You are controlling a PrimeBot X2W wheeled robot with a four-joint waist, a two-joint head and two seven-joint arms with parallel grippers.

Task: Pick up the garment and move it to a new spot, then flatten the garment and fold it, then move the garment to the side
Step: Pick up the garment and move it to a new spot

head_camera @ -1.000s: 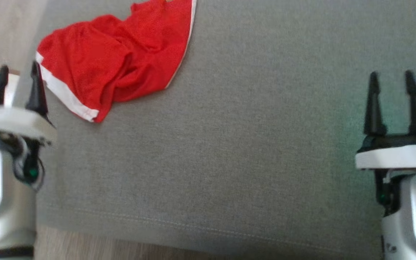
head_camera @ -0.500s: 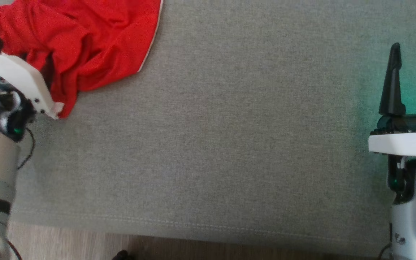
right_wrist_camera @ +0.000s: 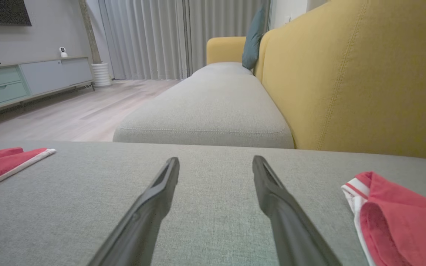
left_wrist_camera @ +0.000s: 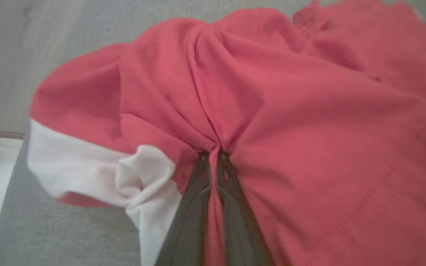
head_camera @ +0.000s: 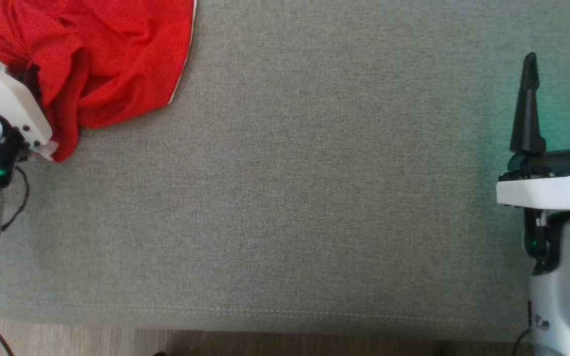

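Note:
The garment [left_wrist_camera: 309, 111] is a crumpled red piece with white trim, lying at the far left of the grey cushion [head_camera: 290, 198]. My left gripper [left_wrist_camera: 214, 157] is shut on a pinched red fold of it, next to the bunched white band [left_wrist_camera: 139, 177]. In the head view the garment [head_camera: 107, 64] sits at the top left, and the left arm's white wrist housing [head_camera: 8, 106] covers its near edge and the fingers. My right gripper [head_camera: 557, 64] hovers open over bare cushion at the far right, with nothing between its fingers [right_wrist_camera: 161, 195].
A second red and white cloth [right_wrist_camera: 401, 218] lies on the cushion to the right of the right gripper. A yellow backrest [right_wrist_camera: 346, 74] rises behind the seat. Wooden floor [head_camera: 67, 341] runs along the cushion's front edge. A low cabinet [right_wrist_camera: 20, 81] stands across the room.
My left gripper has moved from beside the garment onto its near edge and shut on a fold. The head view has shifted. The right gripper stays open.

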